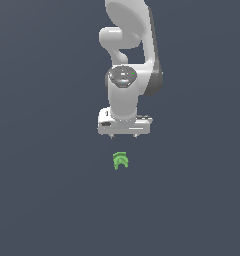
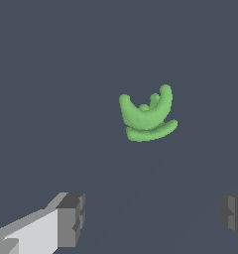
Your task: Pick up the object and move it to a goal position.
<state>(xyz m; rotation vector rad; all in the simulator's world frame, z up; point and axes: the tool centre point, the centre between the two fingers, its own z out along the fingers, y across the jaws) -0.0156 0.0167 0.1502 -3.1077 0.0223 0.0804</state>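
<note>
The object (image 1: 120, 160) is a small bright green lumpy piece with curved prongs, lying on the dark grey floor below the arm in the exterior view. It also shows in the wrist view (image 2: 147, 115), apart from both fingers. My gripper (image 1: 123, 136) hangs above the object, a little towards the exterior view's right, not touching it. In the wrist view the gripper (image 2: 153, 221) is open and empty, its two grey fingertips (image 2: 71, 220) set wide apart.
The white arm (image 1: 129, 60) rises behind the gripper. The dark grey floor (image 1: 52, 190) spreads all around with nothing else on it.
</note>
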